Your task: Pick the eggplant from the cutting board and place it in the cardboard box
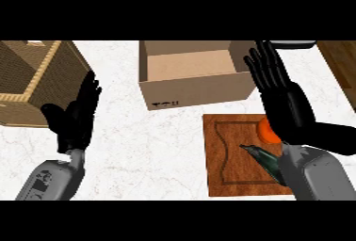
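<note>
Right hand [284, 101] open above the cutting board [233, 155], fingers straight, holding nothing.
The eggplant [264, 159] lies on the board's right part, partly hidden under the right forearm, beside an orange thing [268, 132]. The cardboard box [191, 73] stands open just behind the board on the white tabletop [146, 150]. The left hand [75, 115] rests open at left, near a wicker basket [31, 75].
</note>
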`<move>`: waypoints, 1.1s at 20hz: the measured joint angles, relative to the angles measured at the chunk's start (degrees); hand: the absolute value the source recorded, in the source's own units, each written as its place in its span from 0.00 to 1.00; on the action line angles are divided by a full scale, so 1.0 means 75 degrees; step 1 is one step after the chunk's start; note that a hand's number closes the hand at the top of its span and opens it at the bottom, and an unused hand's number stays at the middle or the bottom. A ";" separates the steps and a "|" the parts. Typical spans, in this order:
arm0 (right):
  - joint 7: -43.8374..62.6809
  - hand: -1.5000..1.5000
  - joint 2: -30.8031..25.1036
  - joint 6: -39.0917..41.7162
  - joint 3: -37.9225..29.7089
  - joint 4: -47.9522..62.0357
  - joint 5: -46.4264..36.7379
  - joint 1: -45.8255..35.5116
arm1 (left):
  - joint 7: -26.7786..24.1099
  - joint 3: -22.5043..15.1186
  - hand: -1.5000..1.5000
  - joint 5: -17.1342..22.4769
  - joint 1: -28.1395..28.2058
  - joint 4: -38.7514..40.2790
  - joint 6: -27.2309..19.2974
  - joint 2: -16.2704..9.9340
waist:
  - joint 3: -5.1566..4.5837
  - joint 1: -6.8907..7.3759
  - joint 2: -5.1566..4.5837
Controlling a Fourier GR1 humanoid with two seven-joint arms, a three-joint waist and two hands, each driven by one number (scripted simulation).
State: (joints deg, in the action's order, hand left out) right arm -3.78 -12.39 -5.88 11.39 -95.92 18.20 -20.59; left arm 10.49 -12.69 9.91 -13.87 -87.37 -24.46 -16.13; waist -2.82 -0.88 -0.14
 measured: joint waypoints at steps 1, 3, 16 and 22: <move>0.0050 0.00 -0.0101 0.0211 0.0060 0.0027 0.0059 0.0081 | -0.0072 0.0007 0.50 -0.0020 0.0099 0.0034 0.0020 -0.0022 | 0.0080 0.0029 0.0002; 0.0281 0.00 -0.0365 0.0917 0.0271 0.0273 0.0351 0.0213 | -0.0119 0.0039 0.50 -0.0208 0.0220 0.0137 0.0076 -0.0315 | 0.0202 0.0141 -0.0024; -0.1779 0.00 -0.3248 0.6158 0.1562 0.2172 -0.0034 0.0827 | -0.0441 0.0336 0.50 -0.1061 0.0775 0.0894 0.0492 -0.1968 | 0.0433 0.0518 -0.0170; -0.2919 0.00 -0.3870 0.6493 0.1428 0.3156 -0.0819 0.0181 | -0.0646 0.0431 0.50 -0.1062 0.0815 0.1100 0.0680 -0.2095 | 0.0447 0.0568 -0.0151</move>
State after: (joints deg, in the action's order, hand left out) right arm -25.67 -41.42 42.82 22.10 -72.25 12.05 -19.23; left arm 5.65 -9.46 1.95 -7.75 -79.13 -19.36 -31.84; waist 0.53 3.39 -1.27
